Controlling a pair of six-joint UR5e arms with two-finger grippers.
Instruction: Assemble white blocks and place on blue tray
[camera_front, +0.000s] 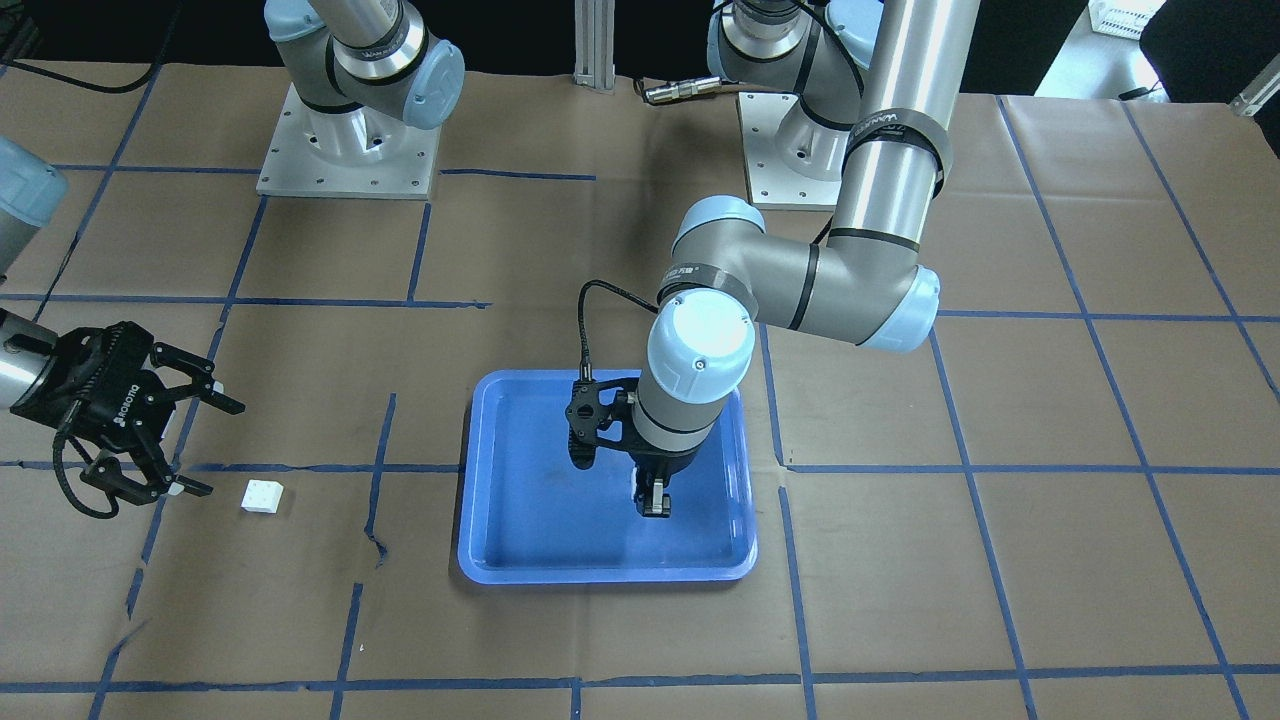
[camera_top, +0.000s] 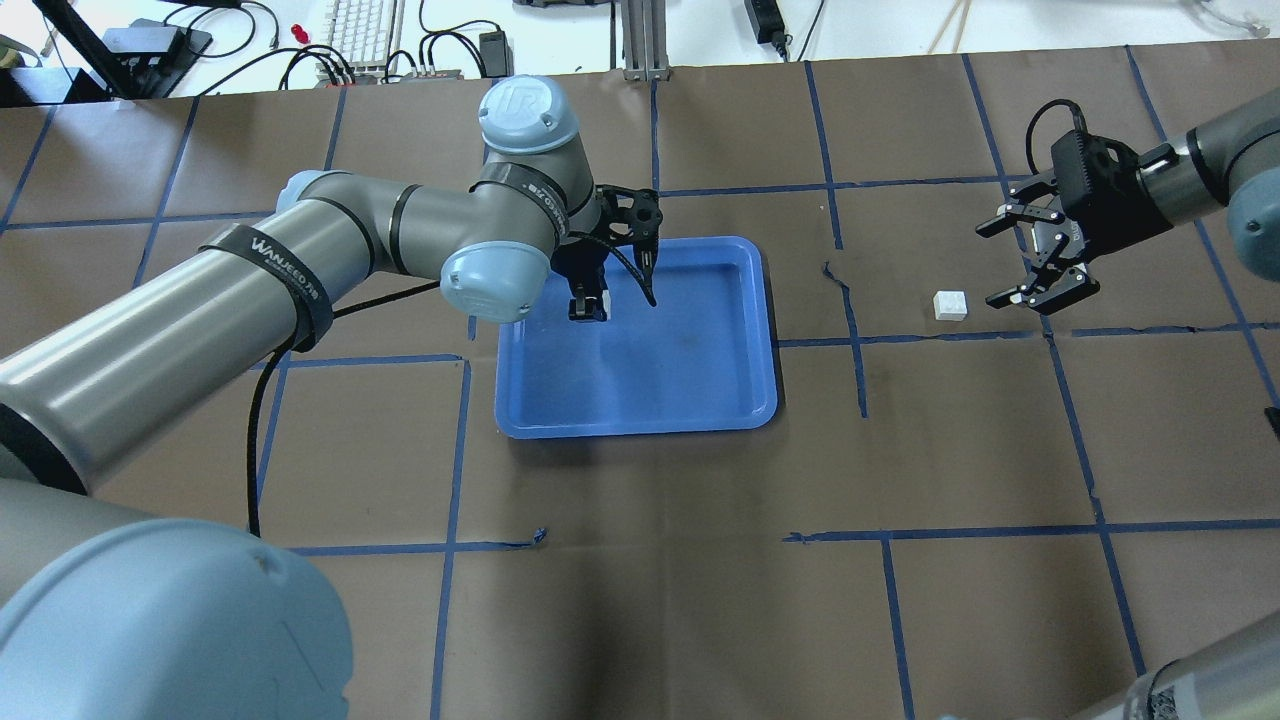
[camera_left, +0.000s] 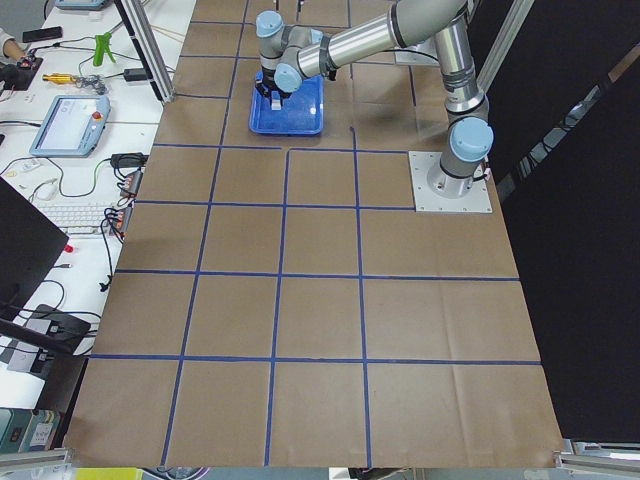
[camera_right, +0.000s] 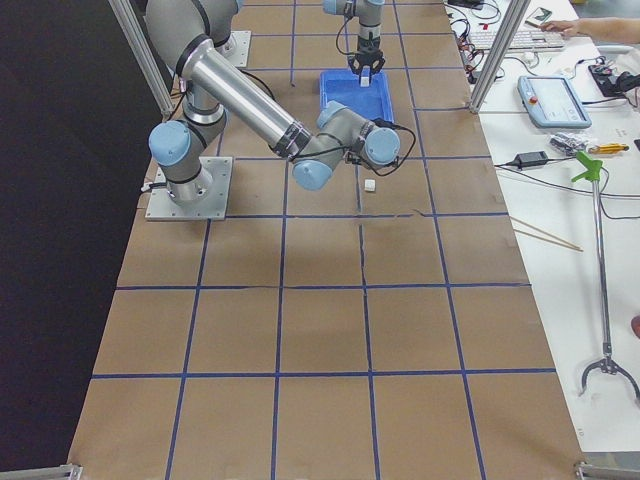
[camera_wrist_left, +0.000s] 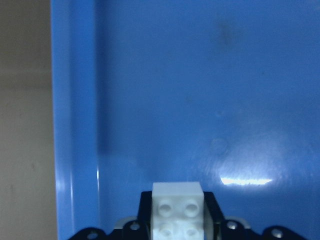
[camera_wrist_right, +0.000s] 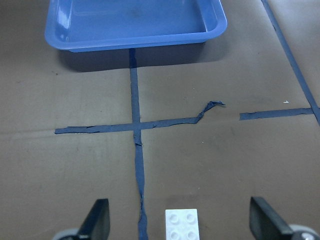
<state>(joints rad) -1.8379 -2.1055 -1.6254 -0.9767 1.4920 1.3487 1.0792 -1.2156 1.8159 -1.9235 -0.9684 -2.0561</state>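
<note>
The blue tray (camera_top: 680, 380) lies mid-table and also shows in the front view (camera_front: 540, 520). My left gripper (camera_top: 590, 308) points down over the tray's left half and is shut on a white block (camera_wrist_left: 177, 212), which it holds low over the tray floor. The second white block (camera_top: 950, 305) lies studs up on the brown paper to the right of the tray, also seen in the front view (camera_front: 263, 496). My right gripper (camera_top: 992, 265) is open just beyond this block. In the right wrist view the block (camera_wrist_right: 182, 226) sits between the spread fingers (camera_wrist_right: 97, 220).
Brown paper with blue tape lines covers the table. Torn tape (camera_wrist_right: 207, 107) lies between the tray and the loose block. The two arm bases (camera_front: 345, 150) stand at the robot's side. Keyboard and cables (camera_top: 360, 30) lie beyond the far edge.
</note>
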